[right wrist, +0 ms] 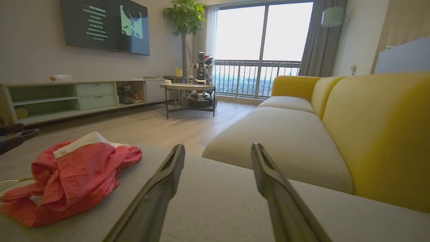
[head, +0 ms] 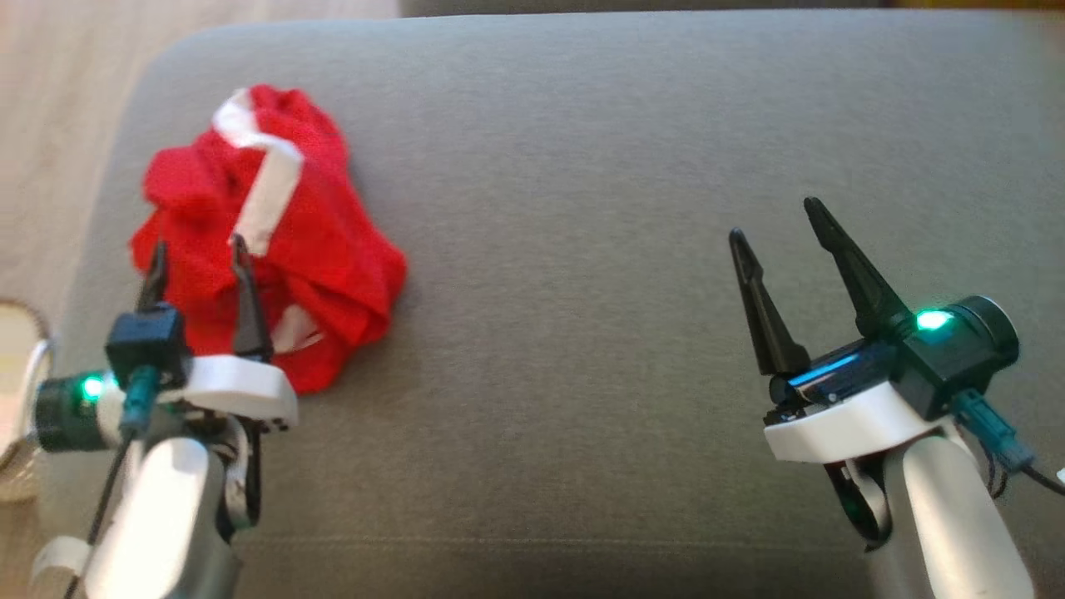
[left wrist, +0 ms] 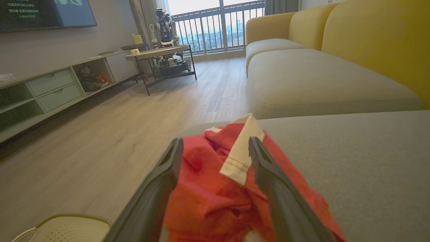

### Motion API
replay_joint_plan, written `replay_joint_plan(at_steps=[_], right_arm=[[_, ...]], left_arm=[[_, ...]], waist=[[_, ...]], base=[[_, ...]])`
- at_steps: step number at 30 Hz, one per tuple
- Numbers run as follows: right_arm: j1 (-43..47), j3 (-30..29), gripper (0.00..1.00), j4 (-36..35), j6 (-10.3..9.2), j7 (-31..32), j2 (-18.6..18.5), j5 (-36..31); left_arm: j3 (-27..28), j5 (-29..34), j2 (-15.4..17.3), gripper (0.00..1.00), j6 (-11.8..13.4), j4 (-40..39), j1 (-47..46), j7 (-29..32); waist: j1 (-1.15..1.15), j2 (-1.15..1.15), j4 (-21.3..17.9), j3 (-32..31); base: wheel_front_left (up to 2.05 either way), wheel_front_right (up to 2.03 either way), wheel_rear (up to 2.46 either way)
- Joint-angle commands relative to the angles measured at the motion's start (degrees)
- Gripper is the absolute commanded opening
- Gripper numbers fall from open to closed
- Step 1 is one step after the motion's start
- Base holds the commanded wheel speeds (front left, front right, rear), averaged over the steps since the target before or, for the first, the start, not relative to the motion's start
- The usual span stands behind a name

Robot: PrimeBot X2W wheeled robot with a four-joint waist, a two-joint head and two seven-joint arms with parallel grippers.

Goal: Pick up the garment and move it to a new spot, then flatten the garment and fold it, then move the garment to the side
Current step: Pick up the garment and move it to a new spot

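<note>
The garment [head: 274, 241] is a crumpled red piece with a white band, lying in a heap on the left part of a grey cushion [head: 582, 249]. My left gripper [head: 198, 259] hovers over the near side of the heap, open, its two dark fingers straddling the cloth without closing on it. In the left wrist view the garment [left wrist: 218, 188] shows between the fingers of that gripper [left wrist: 215, 145]. My right gripper [head: 778, 223] stands open over bare cushion at the right, far from the garment [right wrist: 70, 178]. The right wrist view shows its own gripper [right wrist: 217, 149] with nothing between the fingers.
A pale perforated basket [left wrist: 67, 228] sits on the floor at the cushion's left edge. Beyond the cushion stretch wooden floor [left wrist: 117, 127], a yellow sofa [right wrist: 336, 127], a low table [right wrist: 188, 87] with a small robot, and a TV shelf [right wrist: 67, 97].
</note>
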Motion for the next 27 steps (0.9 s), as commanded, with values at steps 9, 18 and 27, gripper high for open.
replay_joint_plan(at_steps=[9,18,27], right_arm=[[-1.1,2.4,1.00,-0.9,-0.01,-0.5,-0.3,-0.5],[-1.1,3.7,1.00,-0.4,-0.01,-0.5,-0.3,0.1],[-1.9,3.0,1.00,-0.5,-0.01,-0.5,-0.3,-0.8]], left_arm=[[1.1,-0.7,-0.9,1.00,-0.6,0.0,1.4,-1.5],[1.8,-0.4,-0.8,1.00,-0.6,-0.8,2.4,-1.6],[3.2,-0.4,0.3,1.00,-1.3,-1.9,0.4,-1.6]], waist=[[-0.01,0.00,11.9,-2.8],[-0.01,0.00,13.2,-3.1],[-0.01,0.00,9.0,-0.6]], base=[[0.00,0.00,0.00],[0.00,0.00,0.00],[0.00,0.00,0.00]])
